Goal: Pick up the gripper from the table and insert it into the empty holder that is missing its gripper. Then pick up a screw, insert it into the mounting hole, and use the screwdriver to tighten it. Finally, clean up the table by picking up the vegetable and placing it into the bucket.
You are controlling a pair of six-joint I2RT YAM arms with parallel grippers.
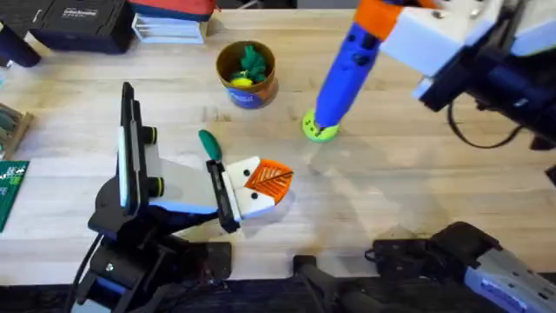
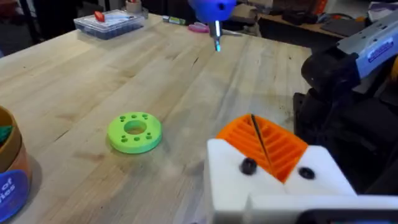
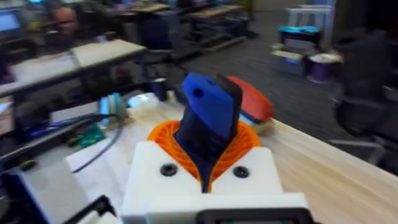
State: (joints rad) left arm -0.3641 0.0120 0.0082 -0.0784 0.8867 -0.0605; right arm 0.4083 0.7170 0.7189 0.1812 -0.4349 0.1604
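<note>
The right gripper [image 1: 382, 30] is raised above the far right part of the table [image 1: 391, 191], its white fingers with orange ribbed pads [image 3: 205, 140] clamped on the blue screwdriver [image 1: 347, 74]. The tool hangs tilted, tip down, from the fingers; its thin metal tip only lines up with the lime-green disc [image 1: 319, 128] from overhead. In the left wrist view the tip [image 2: 217, 38] appears clear of the wood, well beyond the disc [image 2: 135, 131].

The left gripper [image 1: 261, 184] lies low over the near middle of the table, fingers nearly together with only a thin slit between the orange pads [image 2: 264, 146]; nothing is seen between them. The dark teal vegetable [image 1: 209, 145] lies on the wood just beside this gripper, on its far side towards the bucket [image 1: 247, 76]. The bucket stands farther off in the same direction, upright, with green and yellow toys inside; its orange wall and blue label also edge the left wrist view [image 2: 12, 180].

Surface: light butcher-block planks with visible grain, faint scuffing near the right gripper's side. A clear plastic box [image 2: 111, 22] sits at the far edge of the table. A green circuit board [image 1: 10, 187] lies beside the left arm. The room behind holds other workbenches and dark chairs, blurred.
</note>
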